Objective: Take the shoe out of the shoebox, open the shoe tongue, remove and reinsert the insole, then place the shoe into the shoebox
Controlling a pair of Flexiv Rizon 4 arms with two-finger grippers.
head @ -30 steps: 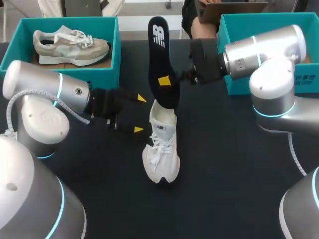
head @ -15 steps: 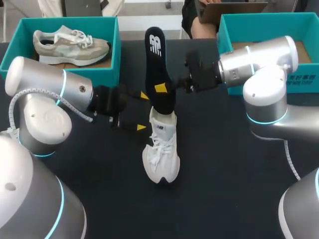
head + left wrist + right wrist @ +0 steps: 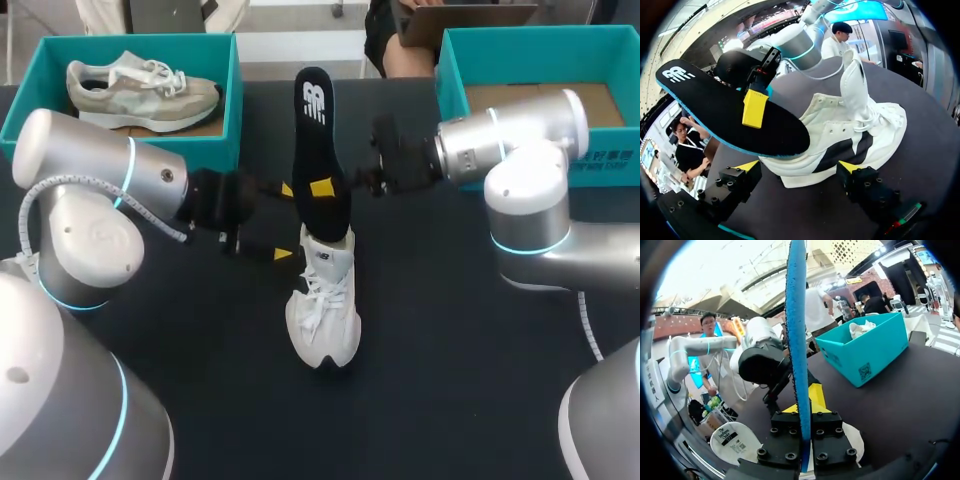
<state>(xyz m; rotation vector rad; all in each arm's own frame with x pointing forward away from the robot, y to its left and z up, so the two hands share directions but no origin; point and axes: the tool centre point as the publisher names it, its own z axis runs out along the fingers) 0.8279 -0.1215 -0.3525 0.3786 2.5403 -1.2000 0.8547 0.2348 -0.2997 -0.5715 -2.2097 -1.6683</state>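
A white shoe (image 3: 321,300) stands on the dark table, toe toward me, its tongue (image 3: 854,85) pulled up. My right gripper (image 3: 325,187) is shut on a black insole (image 3: 318,150) and holds it steeply tilted, with its lower end at the shoe's heel opening. In the right wrist view the insole (image 3: 797,340) shows edge-on between the right gripper's (image 3: 805,407) fingers, above the shoe (image 3: 735,442). My left gripper (image 3: 285,222) is open just left of the heel. In its own view the left gripper (image 3: 800,167) spans the shoe's (image 3: 840,135) heel side without touching, below the insole (image 3: 725,112).
A teal shoebox (image 3: 232,100) at the back left holds a grey shoe (image 3: 140,85). A second teal shoebox (image 3: 452,80) stands at the back right, behind my right arm. The same box with the grey shoe (image 3: 865,352) appears beyond the insole in the right wrist view.
My right gripper has carried the insole down, bringing its lower end to the shoe's heel. My left gripper has stayed beside the shoe, still open.
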